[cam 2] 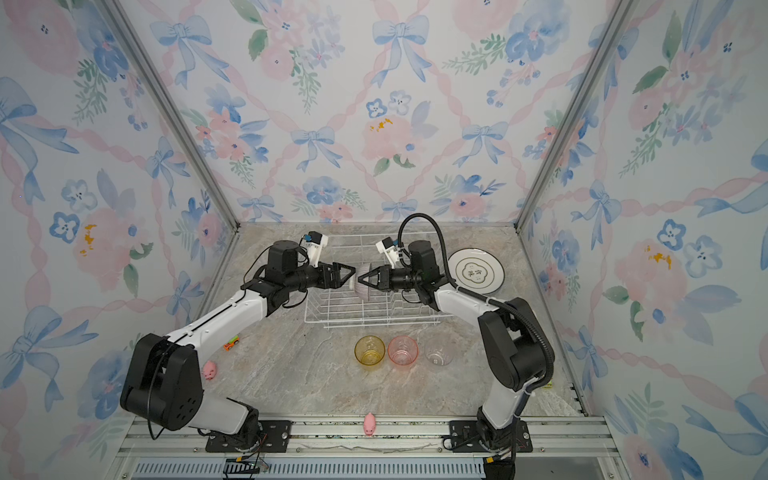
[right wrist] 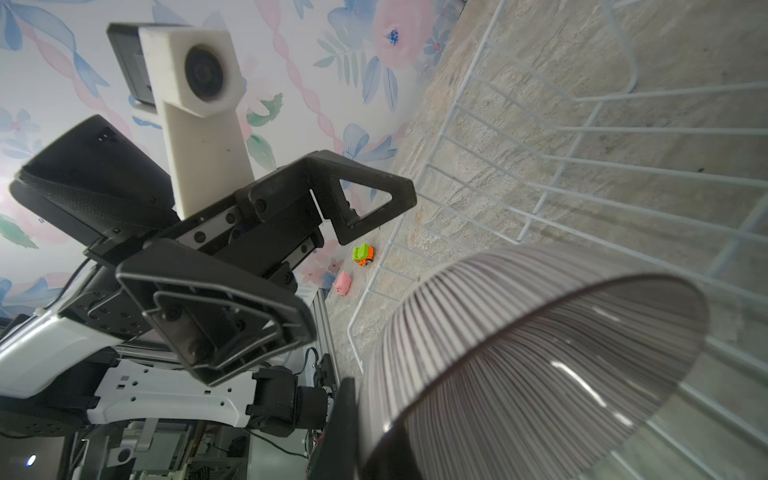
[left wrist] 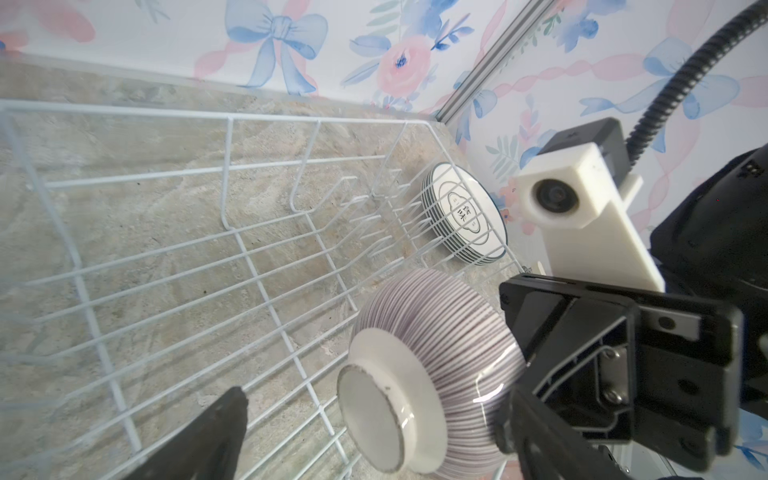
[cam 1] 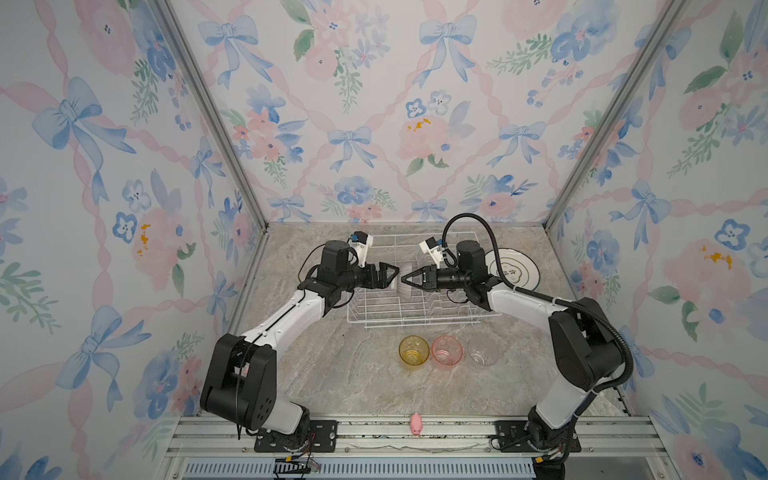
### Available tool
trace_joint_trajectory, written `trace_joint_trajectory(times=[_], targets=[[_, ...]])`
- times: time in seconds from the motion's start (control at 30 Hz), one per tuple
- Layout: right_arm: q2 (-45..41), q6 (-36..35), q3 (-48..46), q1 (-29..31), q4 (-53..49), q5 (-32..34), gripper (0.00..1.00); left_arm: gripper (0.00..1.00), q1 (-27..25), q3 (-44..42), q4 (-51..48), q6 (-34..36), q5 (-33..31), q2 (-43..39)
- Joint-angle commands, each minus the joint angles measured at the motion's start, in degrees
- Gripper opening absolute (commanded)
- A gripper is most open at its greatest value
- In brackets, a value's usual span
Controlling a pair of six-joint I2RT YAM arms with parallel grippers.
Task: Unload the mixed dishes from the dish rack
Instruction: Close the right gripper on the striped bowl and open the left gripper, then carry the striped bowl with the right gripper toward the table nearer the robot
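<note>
walls [cam 1: 374, 124]: floral paper with bows, on three sides.
tabletop [cam 1: 353, 386]: grey marble look, with a metal rail [cam 1: 415, 440] along its front edge.
left arm [cam 1: 282, 316]: reaches from the front left corner over the rack's left end.
right arm [cam 1: 523, 307]: reaches from the front right corner over the rack's right end.
rack [cam 1: 432, 309]: white wire, set across the middle toward the back edge; the only dish in or over it is the bowl.
plates [cam 1: 513, 268]: one flat stack, dark-rimmed, lettering on the top one; near the back right corner, just beside the rack's right end [left wrist: 465, 216].
bowl [cam 1: 402, 287]: purplish, ribbed; held on its side over the rack's middle, white foot toward the left gripper, mouth toward the right [left wrist: 436, 353].
right gripper [cam 1: 405, 277]: fingers clamped on the bowl's rim.
left gripper [cam 1: 395, 277]: fingers wide apart at the bowl's foot; one finger [left wrist: 208, 436] in the left wrist view stands clear of the bowl, the other is right at its side.
yellow tumbler [cam 1: 413, 351], pink tumbler [cam 1: 446, 351], clear tumbler [cam 1: 483, 351]: upright, a row near the rack's front side, each just beside the next.
pig [cam 1: 416, 424]: pink toy, on the rail at mid front.
second pig [cam 2: 209, 370]: near the left edge.
car [cam 2: 231, 343]: orange and green toy, near the left edge, behind the second pig.
</note>
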Motion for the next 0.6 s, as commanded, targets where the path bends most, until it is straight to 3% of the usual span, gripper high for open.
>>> trace_joint_trajectory(times=[0.0,0.23,0.4,0.57], targets=[[-3.87,-16.06,5.01,1.99,-16.93,4.81,0.0,0.98,-0.3,-1.75,0.11,0.83,-5.06,-4.12],[-6.98,-28.58,9.6,6.37,-33.78,18.58,0.0,0.98,-1.72,-4.68,-0.14,1.62,-17.65,-14.13],[-10.75,-36.04,10.72,11.98,-40.84,30.58,0.0,0.98,-2.14,-6.46,-1.84,1.82,-29.48,-21.57],[-15.41,-41.86,11.57,18.34,-45.27,42.71,0.0,0.98,-2.07,-5.25,-6.91,1.31,-37.87,-23.59]])
